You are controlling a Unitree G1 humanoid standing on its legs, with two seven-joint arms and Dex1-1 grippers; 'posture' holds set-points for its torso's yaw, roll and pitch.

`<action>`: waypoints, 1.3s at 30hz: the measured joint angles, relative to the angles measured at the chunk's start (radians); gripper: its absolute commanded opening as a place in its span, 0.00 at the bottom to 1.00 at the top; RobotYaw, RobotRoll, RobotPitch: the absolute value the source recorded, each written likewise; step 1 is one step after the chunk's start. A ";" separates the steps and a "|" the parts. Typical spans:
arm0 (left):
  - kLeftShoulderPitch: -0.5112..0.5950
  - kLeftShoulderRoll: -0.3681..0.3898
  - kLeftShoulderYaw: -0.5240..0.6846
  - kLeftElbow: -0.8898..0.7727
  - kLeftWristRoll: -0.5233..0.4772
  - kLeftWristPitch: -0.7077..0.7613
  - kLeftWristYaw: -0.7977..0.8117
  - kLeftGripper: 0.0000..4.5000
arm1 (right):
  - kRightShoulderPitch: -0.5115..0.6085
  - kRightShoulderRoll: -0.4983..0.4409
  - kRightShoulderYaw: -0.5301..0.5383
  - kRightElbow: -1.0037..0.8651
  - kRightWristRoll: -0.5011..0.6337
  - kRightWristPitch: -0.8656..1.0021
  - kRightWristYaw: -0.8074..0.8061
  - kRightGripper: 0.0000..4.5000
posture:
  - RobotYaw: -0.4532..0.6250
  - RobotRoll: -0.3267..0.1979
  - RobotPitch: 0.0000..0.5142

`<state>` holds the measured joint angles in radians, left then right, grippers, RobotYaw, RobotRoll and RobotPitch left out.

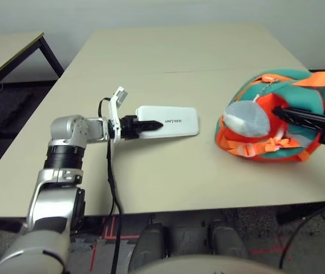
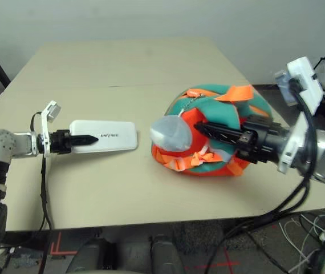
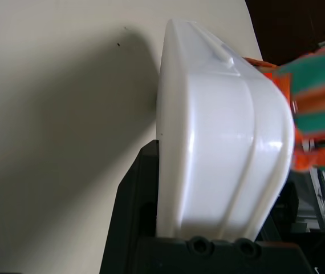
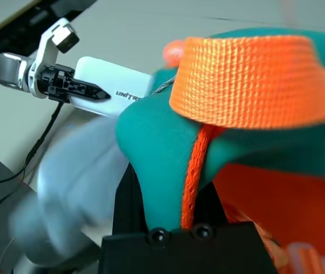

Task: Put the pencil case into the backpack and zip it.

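Two pincers grip: left pincer (image 1: 146, 127) clamps the flat white hard pencil case (image 1: 171, 121); right pincer (image 2: 219, 135) clamps the rounded teal-and-orange backpack (image 2: 219, 123) on the beige tabletop (image 1: 168, 57).

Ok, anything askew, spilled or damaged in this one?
Nothing stands out. The left gripper grips the pencil case at one end; the right gripper pinches the backpack, which lies slumped with straps loose.
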<state>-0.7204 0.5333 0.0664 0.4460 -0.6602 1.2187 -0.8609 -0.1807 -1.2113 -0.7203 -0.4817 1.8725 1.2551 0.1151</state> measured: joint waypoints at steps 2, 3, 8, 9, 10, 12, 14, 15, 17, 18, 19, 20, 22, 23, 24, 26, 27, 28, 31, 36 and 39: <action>-0.006 -0.008 -0.007 0.015 0.003 -0.007 -0.008 0.29 | 0.068 -0.033 -0.052 -0.008 0.052 -0.034 -0.011 0.04 | 0.18 0.62 0.09; -0.009 -0.010 -0.008 0.027 0.005 -0.010 -0.013 0.29 | 0.096 -0.039 -0.077 -0.017 0.064 -0.042 -0.009 0.04 | 0.18 0.62 0.09; -0.038 -0.024 -0.027 0.053 0.037 -0.031 -0.036 0.29 | 0.222 -0.049 -0.133 -0.059 0.080 -0.105 0.002 0.04 | 0.19 0.62 0.11; -0.047 -0.022 -0.039 0.053 0.043 -0.040 -0.043 0.29 | 0.243 -0.045 -0.133 -0.074 0.080 -0.121 0.002 0.04 | 0.21 0.62 0.11; -0.055 -0.020 -0.045 0.053 0.045 -0.046 -0.050 0.29 | 0.255 -0.039 -0.132 -0.088 0.081 -0.129 0.002 0.04 | 0.21 0.62 0.11; -0.084 0.019 -0.057 0.021 0.046 -0.054 -0.080 0.29 | 0.290 -0.022 -0.125 -0.110 0.082 -0.158 0.002 0.04 | 0.24 0.62 0.12; -0.133 0.100 -0.067 -0.049 0.045 -0.054 -0.114 0.29 | 0.314 -0.008 -0.116 -0.125 0.079 -0.170 0.005 0.04 | 0.27 0.62 0.14; -0.157 0.137 -0.068 -0.094 0.044 -0.053 -0.131 0.29 | 0.323 -0.001 -0.112 -0.132 0.074 -0.173 0.011 0.04 | 0.27 0.62 0.14; -0.214 0.214 -0.065 -0.190 0.033 -0.051 -0.173 0.29 | 0.339 0.016 -0.097 -0.142 0.047 -0.179 0.033 0.04 | 0.30 0.62 0.15; -0.232 0.253 -0.066 -0.239 0.022 -0.041 -0.199 0.29 | 0.340 0.022 -0.085 -0.143 0.024 -0.183 0.049 0.04 | 0.31 0.62 0.16; -0.248 0.289 -0.067 -0.284 0.008 -0.029 -0.227 0.29 | 0.342 0.025 -0.076 -0.142 0.000 -0.184 0.065 0.04 | 0.32 0.62 0.16; -0.261 0.331 -0.068 -0.335 -0.014 -0.010 -0.257 0.29 | 0.341 0.026 -0.065 -0.140 -0.030 -0.188 0.088 0.04 | 0.33 0.62 0.17; -0.282 0.380 -0.068 -0.413 -0.051 0.016 -0.301 0.29 | 0.338 0.026 -0.043 -0.131 -0.071 -0.191 0.120 0.04 | 0.34 0.62 0.17; -0.285 0.395 -0.069 -0.452 -0.070 0.029 -0.316 0.29 | 0.334 0.026 -0.037 -0.127 -0.086 -0.192 0.135 0.04 | 0.34 0.62 0.18; -0.286 0.401 -0.069 -0.484 -0.091 0.045 -0.327 0.29 | 0.328 0.026 -0.031 -0.122 -0.100 -0.195 0.149 0.04 | 0.35 0.62 0.18; -0.296 0.396 -0.069 -0.527 -0.128 0.081 -0.331 0.29 | 0.316 0.025 -0.011 -0.112 -0.121 -0.202 0.167 0.04 | 0.35 0.62 0.18; -0.306 0.383 -0.067 -0.548 -0.150 0.102 -0.325 0.29 | 0.313 0.025 -0.002 -0.107 -0.130 -0.202 0.177 0.04 | 0.35 0.62 0.18; -0.311 0.368 -0.064 -0.569 -0.172 0.119 -0.318 0.28 | 0.310 0.025 0.003 -0.103 -0.142 -0.202 0.185 0.04 | 0.35 0.62 0.18; -0.313 0.336 -0.059 -0.616 -0.218 0.154 -0.289 0.28 | 0.305 0.025 0.007 -0.094 -0.158 -0.203 0.202 0.04 | 0.34 0.62 0.18; -0.299 0.291 -0.050 -0.642 -0.251 0.172 -0.240 0.28 | 0.307 0.025 0.006 -0.093 -0.166 -0.203 0.210 0.04 | 0.32 0.62 0.19; -0.296 0.268 -0.050 -0.642 -0.257 0.176 -0.219 0.28 | 0.308 0.025 0.004 -0.091 -0.168 -0.203 0.209 0.04 | 0.31 0.62 0.19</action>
<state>-1.0167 0.8008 0.0161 -0.1964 -0.9167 1.3944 -1.0799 0.1275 -1.1862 -0.7167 -0.5722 1.7044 1.0526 0.3245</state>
